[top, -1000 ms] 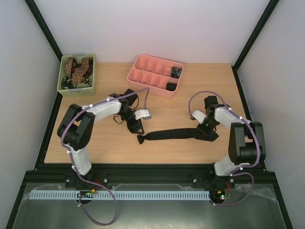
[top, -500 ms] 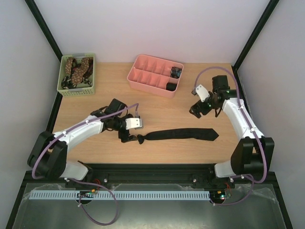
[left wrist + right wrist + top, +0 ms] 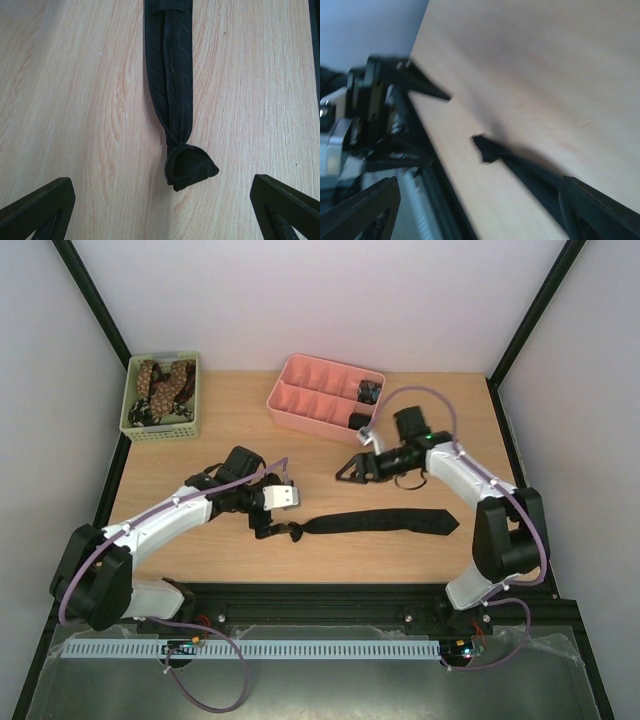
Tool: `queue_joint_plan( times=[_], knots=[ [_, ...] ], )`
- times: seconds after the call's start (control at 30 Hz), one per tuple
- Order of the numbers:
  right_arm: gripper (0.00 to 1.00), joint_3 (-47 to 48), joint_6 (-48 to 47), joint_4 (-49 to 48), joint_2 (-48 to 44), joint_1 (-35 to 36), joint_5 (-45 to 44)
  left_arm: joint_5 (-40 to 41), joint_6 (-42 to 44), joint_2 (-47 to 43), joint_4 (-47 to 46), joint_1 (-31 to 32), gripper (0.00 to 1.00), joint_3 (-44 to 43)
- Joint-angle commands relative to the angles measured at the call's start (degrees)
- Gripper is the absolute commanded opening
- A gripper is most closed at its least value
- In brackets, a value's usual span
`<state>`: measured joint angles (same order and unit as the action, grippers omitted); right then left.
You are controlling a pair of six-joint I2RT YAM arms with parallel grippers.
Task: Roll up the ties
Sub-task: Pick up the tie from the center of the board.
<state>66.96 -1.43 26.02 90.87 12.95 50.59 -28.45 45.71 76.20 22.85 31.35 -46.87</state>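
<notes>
Tie (image 3: 385, 522), black, lies flat on your table (image 3: 420, 562), stretched left-right near the front edge, betw. the two arms. Its folded end (image 3: 296, 531) points at the left arm. On left wrist cam you see that end tucked over into a small nub, seam side up, w/ stitching running along the middle of the strip.

Your left gripper (image 3: 272, 528) is spread wide. The nub sits in the gap betw. its fingers, touching neither, so it's pinching nothing.

Your right gripper (image 3: 347, 471) is also spread wide & carries nothing. It's behind the tie's mid-section, apart from it, pointing toward the left arm, just in front of the pink tray (image 3: 300, 418). Right wrist cam is blurred, but you can make out the tie end & the left gripper past it.

Tray sits back-centre w/ two dark rolled coils (image 3: 360, 422) in its right-end compartments, one front, one back. Green basket (image 3: 160, 430) sits back-left, w/ brown spotted ties (image 3: 165, 380) heaped inside.
</notes>
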Motion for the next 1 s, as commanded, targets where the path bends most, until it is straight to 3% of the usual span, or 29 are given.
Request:
queue_joint_plan(
  times=[0.0,0.17,0.3,0.47,0.63,0.97],
  knots=[
    [0.84,-4.4,8.6,-3.5,2.0,7.6,7.4,-1.8,0.6,0.7,0.9,0.5,0.99,2.7],
    [0.58,-7.3,11.6,-8.0,6.2,12.9,5.3,-2.1,-2.7,1.0,-1.9,0.5,0.94,5.6],
    [0.3,-7.3,11.0,-9.3,10.1,17.1,3.8,-4.4,-9.9,2.7,-2.8,0.4,0.88,5.0],
    [0.12,-5.4,10.5,-10.6,14.8,20.3,4.0,-4.7,-16.5,3.9,-4.1,-0.1,0.83,4.5],
    [0.05,-4.0,10.0,-11.0,19.7,21.1,3.8,-5.0,-18.3,4.5,-4.4,-2.3,0.81,4.0],
    [0.02,-1.7,9.3,-11.4,28.6,21.2,-0.5,-5.5,-18.6,6.6,-3.6,-3.1,0.8,5.2]
  ],
)
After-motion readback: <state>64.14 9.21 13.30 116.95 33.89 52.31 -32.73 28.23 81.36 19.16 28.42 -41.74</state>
